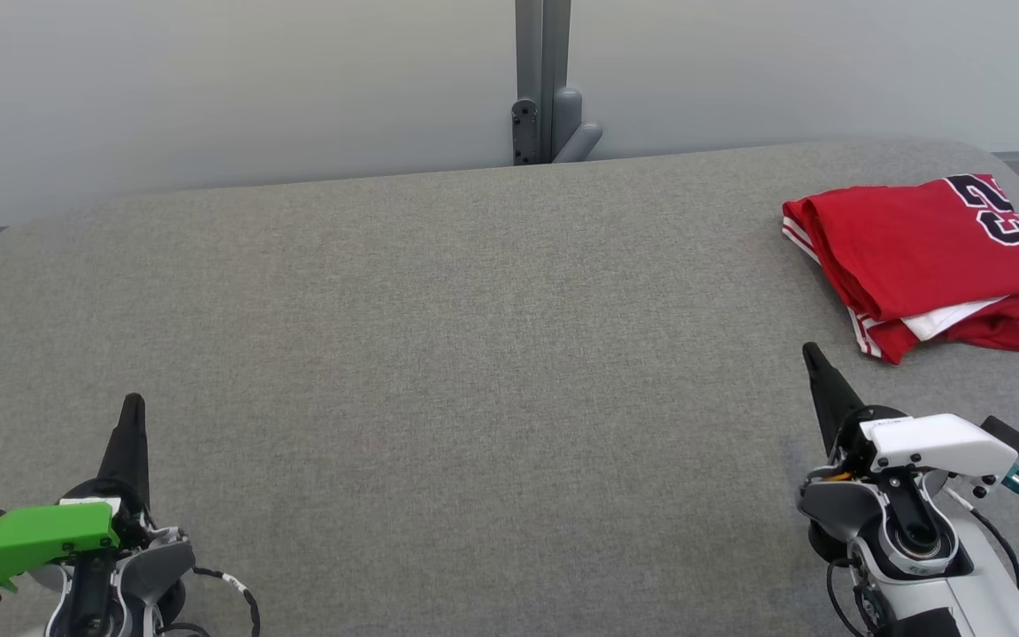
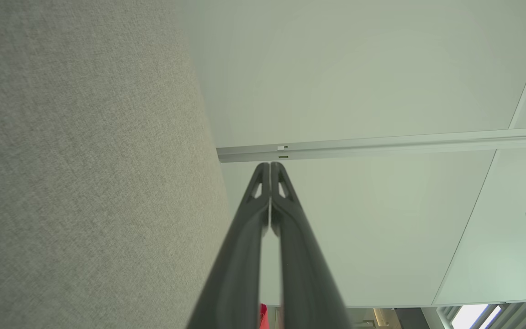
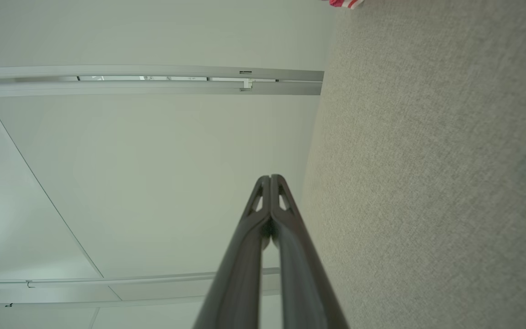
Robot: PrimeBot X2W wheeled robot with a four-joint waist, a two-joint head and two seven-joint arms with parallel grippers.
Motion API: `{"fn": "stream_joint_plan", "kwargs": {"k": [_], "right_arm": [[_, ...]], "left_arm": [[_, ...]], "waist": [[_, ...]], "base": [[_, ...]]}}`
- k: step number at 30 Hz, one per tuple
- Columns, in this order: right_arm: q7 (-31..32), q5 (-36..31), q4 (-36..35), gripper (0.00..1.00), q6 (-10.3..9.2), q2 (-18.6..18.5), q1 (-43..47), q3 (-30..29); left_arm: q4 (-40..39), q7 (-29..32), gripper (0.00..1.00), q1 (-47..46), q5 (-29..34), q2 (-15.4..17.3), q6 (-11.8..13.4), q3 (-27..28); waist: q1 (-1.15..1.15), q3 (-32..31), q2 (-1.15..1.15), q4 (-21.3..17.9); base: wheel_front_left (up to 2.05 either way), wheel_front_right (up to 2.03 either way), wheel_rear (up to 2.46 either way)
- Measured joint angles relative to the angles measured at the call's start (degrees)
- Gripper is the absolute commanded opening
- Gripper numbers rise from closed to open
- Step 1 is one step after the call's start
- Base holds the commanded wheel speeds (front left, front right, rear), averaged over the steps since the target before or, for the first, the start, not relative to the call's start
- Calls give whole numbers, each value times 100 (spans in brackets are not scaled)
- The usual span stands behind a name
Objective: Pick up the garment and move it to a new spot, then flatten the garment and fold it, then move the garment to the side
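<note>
- At the far right of the table [image 1: 474,354], a red garment [image 1: 916,248] lies in a folded stack with a white layer showing at its near edge and a dark number on its top face.
- Long axis of the stack: across the head view, left to right, with the far-right end running out of the picture.
- Right gripper [image 1: 812,352]: fingers pressed together, holding nothing, pointing away from the robot. The garment lies ahead of it and to its right; the near-left corner of the stack is the closest part, near the fingertips but not touching them.
- Left gripper [image 1: 133,402]: fingers likewise pressed together and empty, well apart from the garment, with the bare width of the table between.
- Nearer arm: the right one, by a wide margin.
- Judgement: the garment already looks folded and set aside, so little of the task appears to remain. Any further reach should go forward and to the right with the right arm, fingers parted first.
</note>
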Motion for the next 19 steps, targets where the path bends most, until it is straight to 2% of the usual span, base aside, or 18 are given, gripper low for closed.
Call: {"fn": "stream_joint_plan", "kwargs": {"k": [8,19], "right_arm": [[77,274,37,0,0,1,-35,-31],[81,278,40,0,0,2,-49,-36]], "left_arm": [[19,98,0,-63,-274,-4,-32,66],[24,98,0,-63,-290,-7,-32,70]], "waist": [[0,-1,0,21],[0,-1,0,21]], "base": [[0,0,0],[0,0,0]]}}
